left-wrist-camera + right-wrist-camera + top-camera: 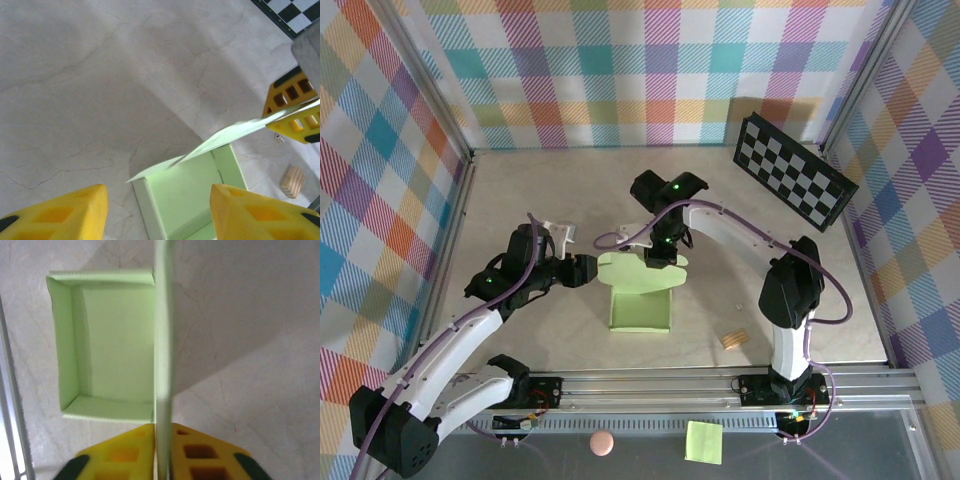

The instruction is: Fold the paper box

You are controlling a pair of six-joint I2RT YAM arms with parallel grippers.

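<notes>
The paper box (640, 308) sits mid-desk as an open tray with its low walls standing. Its far flap (642, 268) is raised off the pale, marbled desk (520, 200) and throws a shadow beneath. The right pincer (163, 432) is clamped on that flap's edge — yellow fingers pressed to either face of the card, which the right wrist view catches edge-on. The left pincer (588, 268) hovers just beside the flap's left end, its fingers (65, 215) apart and gripping nothing.

Bare desk spreads wide to the left of the box and behind it. To the right a small wooden block (732, 340) lies near the front rail (670, 380), well apart from the box. A checkerboard (792, 180) lies in the far right corner, below the plaid walls (380, 150). In front of the rail lie a bright green sticky note (704, 441) and a pink round thing (602, 444).
</notes>
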